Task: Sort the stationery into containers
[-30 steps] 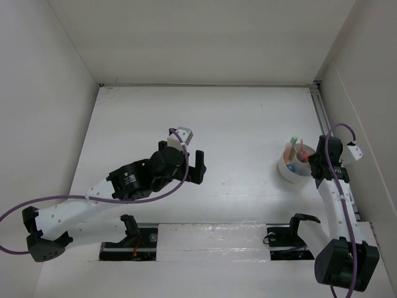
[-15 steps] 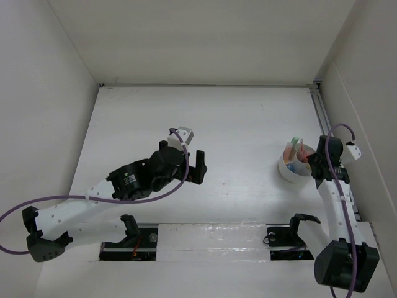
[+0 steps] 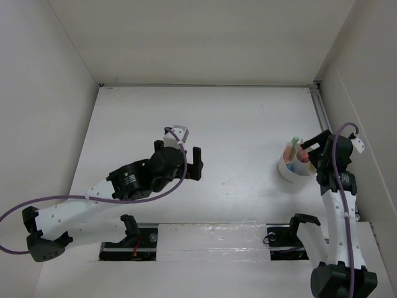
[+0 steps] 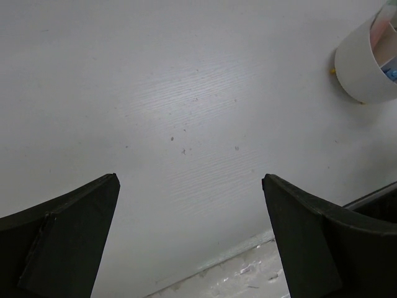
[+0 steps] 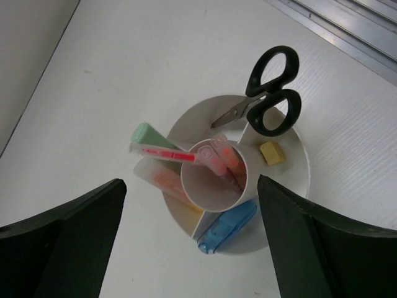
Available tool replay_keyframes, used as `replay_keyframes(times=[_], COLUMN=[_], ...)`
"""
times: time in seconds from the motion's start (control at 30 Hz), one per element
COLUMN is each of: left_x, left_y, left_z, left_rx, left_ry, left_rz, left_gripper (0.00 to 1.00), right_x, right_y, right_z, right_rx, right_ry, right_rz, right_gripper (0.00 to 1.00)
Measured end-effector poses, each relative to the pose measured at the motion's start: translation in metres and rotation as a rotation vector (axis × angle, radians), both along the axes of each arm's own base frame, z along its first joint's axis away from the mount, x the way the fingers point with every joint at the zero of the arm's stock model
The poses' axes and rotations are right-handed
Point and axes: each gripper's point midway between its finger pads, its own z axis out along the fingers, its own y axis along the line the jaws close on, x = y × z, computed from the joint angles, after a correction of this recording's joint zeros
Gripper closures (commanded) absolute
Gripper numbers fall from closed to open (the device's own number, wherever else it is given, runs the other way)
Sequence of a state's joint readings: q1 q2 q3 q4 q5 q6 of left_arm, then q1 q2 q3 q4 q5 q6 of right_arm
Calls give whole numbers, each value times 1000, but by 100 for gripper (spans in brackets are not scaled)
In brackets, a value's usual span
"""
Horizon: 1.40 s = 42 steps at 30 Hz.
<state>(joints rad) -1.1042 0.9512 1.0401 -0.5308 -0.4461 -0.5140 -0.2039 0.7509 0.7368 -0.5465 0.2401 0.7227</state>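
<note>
The container, a short round white cup (image 3: 291, 169) (image 5: 303, 162), stands at the right of the table and holds the stationery. Black-handled scissors (image 5: 268, 93) lean in its far compartment. A small yellow piece (image 5: 272, 153) lies next to them. Pink pens (image 5: 223, 158) stand in the middle tube, and one thin red pen (image 5: 162, 153) lies across its rim. A mint-green marker (image 5: 149, 135), an orange marker (image 5: 164, 181) and a light-blue marker (image 5: 228, 227) fill the other sections. My right gripper (image 3: 312, 151) (image 5: 190, 198) hangs open just above the cup, holding nothing. Over bare table at centre left, my left gripper (image 3: 178, 153) (image 4: 190, 180) is open and empty.
An aluminium rail (image 3: 322, 118) (image 5: 347, 25) runs along the table's right edge, close behind the cup. White walls enclose the table on three sides. The cup (image 4: 360, 68) shows at the top right of the left wrist view, with a tiny yellow speck (image 4: 332, 71) beside it.
My right gripper has gone from nearly shut at the cup to wide open, and its wrist has lifted and swung right. The left gripper has shifted slightly.
</note>
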Motion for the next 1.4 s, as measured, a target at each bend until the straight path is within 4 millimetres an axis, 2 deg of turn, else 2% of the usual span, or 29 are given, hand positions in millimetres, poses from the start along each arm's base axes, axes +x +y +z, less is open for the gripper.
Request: replay_keyframes(times=[0.03, 0.17, 0.27, 0.37, 0.53, 0.67, 0.8, 0.9, 1.13, 1.3, 1.4], left_x=[2, 12, 19, 22, 15, 0, -15, -22, -29, -34, -35], left_y=[3, 22, 42, 66, 116, 157, 194, 210, 222, 232, 233], left_z=[0, 3, 17, 46, 88, 108, 124, 128, 115, 114, 114], left_rx=[5, 20, 12, -55, -214, -316, -432, -477, -483, -520, -522], left_ry=[-3, -25, -54, -97, -175, -223, -265, -283, -282, -285, -285], left_rz=[23, 149, 268, 393, 532, 577, 595, 600, 596, 593, 592], left_gripper=[0, 0, 0, 0, 0, 0, 0, 0, 0, 0, 0], right_x=[0, -5, -14, -28, -70, -108, -143, -161, -201, -229, -233], right_y=[3, 14, 20, 30, 53, 72, 88, 99, 113, 104, 100], right_z=[4, 31, 67, 116, 191, 223, 234, 237, 241, 245, 248], right_rx=[-2, -30, -71, -119, -204, -243, -253, -252, -266, -295, -301], right_ry=[-1, -22, -76, -170, -339, -445, -504, -530, -615, -678, -689], right_rz=[24, 113, 163, 217, 322, 396, 480, 559, 720, 712, 698], right_gripper=[0, 0, 0, 0, 0, 0, 0, 0, 0, 0, 0])
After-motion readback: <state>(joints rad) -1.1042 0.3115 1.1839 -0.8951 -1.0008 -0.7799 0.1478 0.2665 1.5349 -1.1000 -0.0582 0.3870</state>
